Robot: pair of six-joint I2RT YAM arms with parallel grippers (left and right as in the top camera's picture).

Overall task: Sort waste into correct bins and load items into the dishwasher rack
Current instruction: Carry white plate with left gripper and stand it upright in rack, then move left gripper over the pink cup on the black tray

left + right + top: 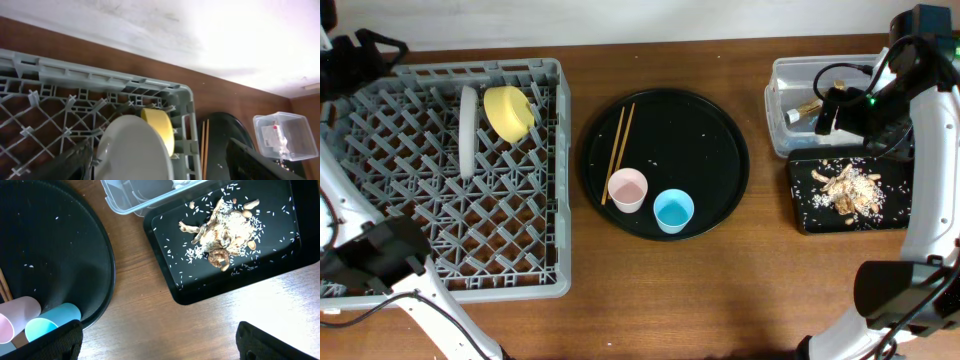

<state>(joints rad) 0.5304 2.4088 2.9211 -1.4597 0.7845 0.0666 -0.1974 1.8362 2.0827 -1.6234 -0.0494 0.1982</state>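
likely next: small pink plastic cup (627, 188) and small light blue plastic cup (673, 210), upright on the round black tray (720, 110), nearer the spread, empty right pincer (160, 345) than the equally spread left pincer (167, 167) over the grey lattice dishwasher rack (440, 250).

Seen: 1 rack (460, 262), 1 plate (468, 130), 1 bowl (508, 112), 2 cups (627, 189), 2 chopsticks (617, 150), 1 round tray (705, 135), 2 bins (798, 85).
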